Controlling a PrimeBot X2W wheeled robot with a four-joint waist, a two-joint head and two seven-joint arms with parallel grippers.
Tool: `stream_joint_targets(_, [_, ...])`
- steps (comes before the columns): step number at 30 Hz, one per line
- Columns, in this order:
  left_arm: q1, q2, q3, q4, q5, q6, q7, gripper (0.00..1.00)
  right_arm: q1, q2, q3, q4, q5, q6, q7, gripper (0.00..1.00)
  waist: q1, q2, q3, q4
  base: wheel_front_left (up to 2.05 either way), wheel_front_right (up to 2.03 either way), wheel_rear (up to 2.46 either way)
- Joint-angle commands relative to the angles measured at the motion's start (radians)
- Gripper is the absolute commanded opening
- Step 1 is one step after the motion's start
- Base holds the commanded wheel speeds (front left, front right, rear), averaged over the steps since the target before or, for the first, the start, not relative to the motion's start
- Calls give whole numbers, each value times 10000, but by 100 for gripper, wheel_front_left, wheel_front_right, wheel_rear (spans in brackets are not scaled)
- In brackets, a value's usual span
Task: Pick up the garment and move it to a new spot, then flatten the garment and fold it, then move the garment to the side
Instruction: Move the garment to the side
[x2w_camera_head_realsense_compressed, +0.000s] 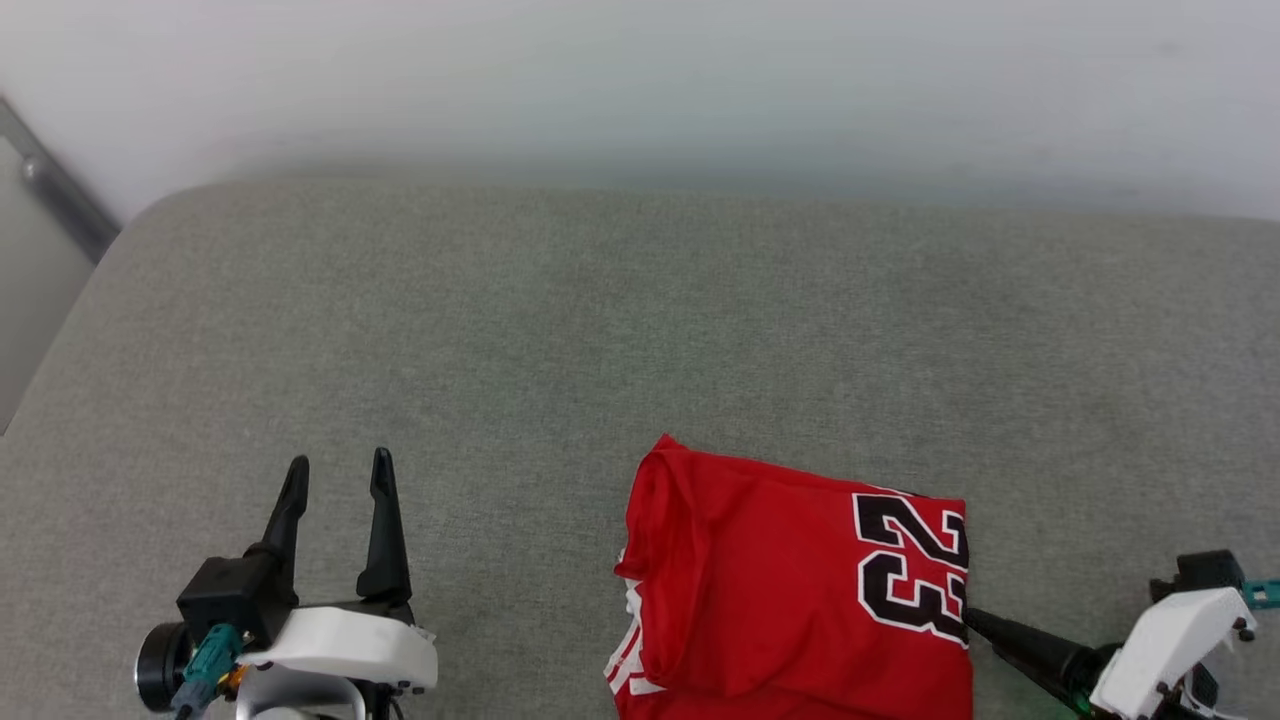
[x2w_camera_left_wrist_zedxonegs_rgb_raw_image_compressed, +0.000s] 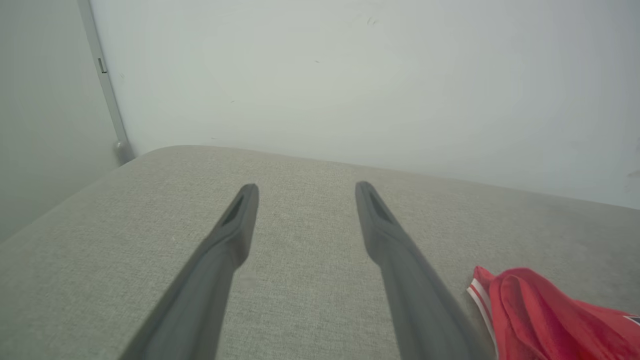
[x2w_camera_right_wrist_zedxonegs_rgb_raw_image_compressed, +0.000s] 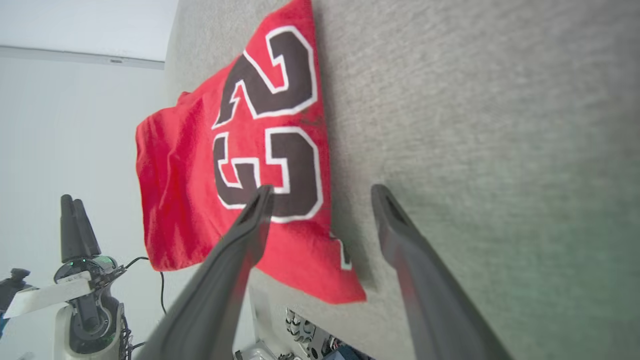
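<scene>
The garment (x2w_camera_head_realsense_compressed: 790, 590), a bright red jersey with black white-outlined numbers, lies folded into a rough rectangle on the near middle-right of the grey fabric surface (x2w_camera_head_realsense_compressed: 600, 330). Striped trim shows at its lower left. My right gripper (x2w_camera_head_realsense_compressed: 975, 622) lies low at the garment's right edge, pointing left. In the right wrist view the right gripper (x2w_camera_right_wrist_zedxonegs_rgb_raw_image_compressed: 322, 192) is open, one finger over the numbers of the garment (x2w_camera_right_wrist_zedxonegs_rgb_raw_image_compressed: 200, 190), the other over bare fabric. My left gripper (x2w_camera_head_realsense_compressed: 338, 475) is open and holds nothing, well left of the garment. The left wrist view shows the left gripper (x2w_camera_left_wrist_zedxonegs_rgb_raw_image_compressed: 306, 189) and a garment corner (x2w_camera_left_wrist_zedxonegs_rgb_raw_image_compressed: 540, 315).
A pale wall (x2w_camera_head_realsense_compressed: 640, 80) runs behind the surface. The surface's rounded left corner falls away beside a grey metal rail (x2w_camera_head_realsense_compressed: 55, 185). Wide bare fabric lies behind and left of the garment. The left gripper (x2w_camera_right_wrist_zedxonegs_rgb_raw_image_compressed: 72, 225) also appears in the right wrist view.
</scene>
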Motion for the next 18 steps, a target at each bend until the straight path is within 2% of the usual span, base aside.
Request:
stream_joint_targets(1, [-185, -49, 39, -12, 80, -32, -21, 100, -220, 50, 31, 94, 206, -1, 56, 100, 0, 0, 256, 209, 0, 0, 0])
stream_joint_targets(7, [-527, -268, 55, 122, 270, -220, -23, 100, -872, 216, 410, 969, 1007, -6, 274, 100, 0, 0, 720, 530, 0, 0, 0])
stream_joint_targets(8, [-589, -326, 77, 142, 270, -249, -21, 100, -914, 191, 502, 1075, 1061, -7, 235, 96, 0, 0, 769, 572, 0, 0, 0])
stream_joint_targets(9, [-622, -356, 98, 151, 295, -269, -21, 100, -952, 197, 615, 1166, 1111, -9, 231, 52, 0, 0, 788, 598, 0, 0, 0])
stream_joint_targets(10, [-647, -367, 117, 161, 335, -301, -21, 100, -998, 201, 727, 1223, 1185, -9, 203, 35, 0, 0, 799, 614, 0, 0, 0])
stream_joint_targets(11, [-653, -381, 138, 178, 349, -334, -21, 100, -1039, 177, 850, 1229, 1221, -9, 159, 12, 0, 0, 800, 622, 0, 0, 0])
stream_joint_targets(12, [-643, -387, 152, 198, 365, -346, -21, 100, -1060, 135, 966, 1206, 1265, -9, 99, 0, 0, 0, 791, 615, 0, 0, 0])
stream_joint_targets(18, [-502, -315, 204, 362, 538, -452, -21, 100, -1193, -539, 1895, 662, 834, -2, -579, 0, 0, 0, 417, 385, 0, 0, 0])
